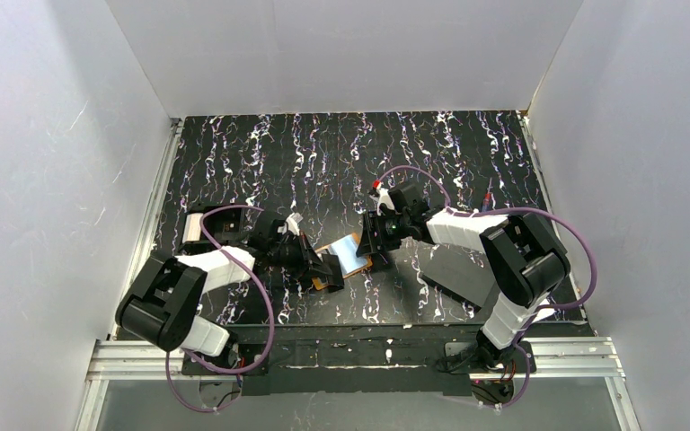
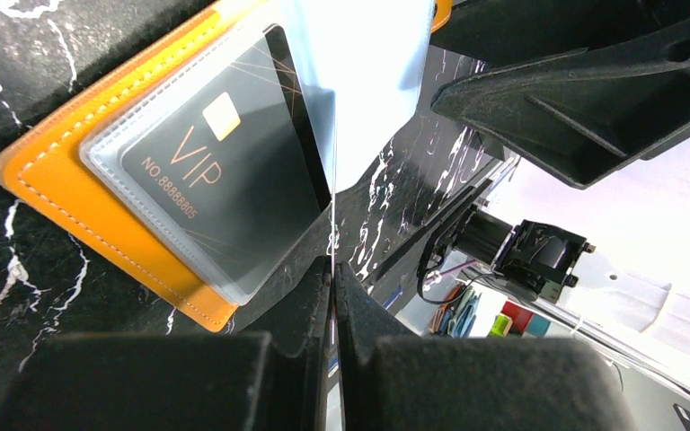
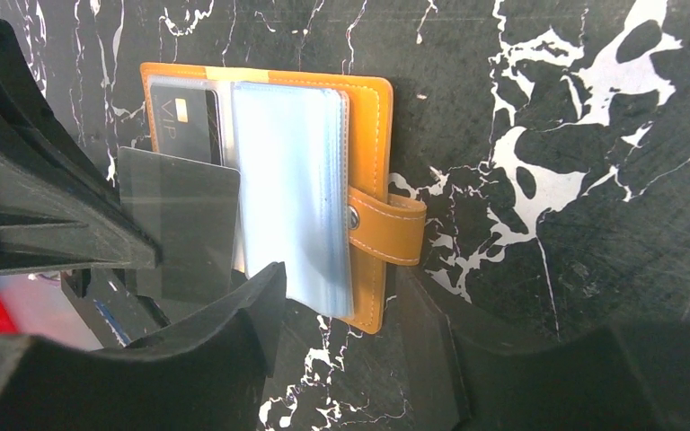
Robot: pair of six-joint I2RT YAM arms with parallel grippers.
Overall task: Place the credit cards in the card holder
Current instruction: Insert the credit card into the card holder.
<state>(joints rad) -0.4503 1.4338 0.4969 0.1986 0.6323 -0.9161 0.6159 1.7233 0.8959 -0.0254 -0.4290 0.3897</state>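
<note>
Pinched thin dark plastic card (image 3: 180,224) in left gripper (image 2: 332,269), at left edge of open orange folding card holder (image 3: 373,117). Spread right gripper (image 3: 337,296) wide astride pale blue sleeves (image 3: 292,180). Might have missed sleeve mouth, shoving holder right.

1. Back of table (image 1: 350,153): open run from wall to wall
2. Holder (image 1: 350,256) boxed in, with left gripper (image 1: 323,263) at its left edge and right gripper (image 1: 370,246) at its right; its far and near edges are open from above
3. Left page partly covered by a card (image 3: 180,224) pinched in the left gripper's closed fingers
4. Right gripper's jaws spread astride the holder's edge, one finger just beside the tab (image 3: 386,229)
5. White block (image 1: 199,224) behind the left arm and black slab (image 1: 454,274) under the right arm block low sideways passes
6. Walls (image 1: 54,180) shut in left, right and back
</note>
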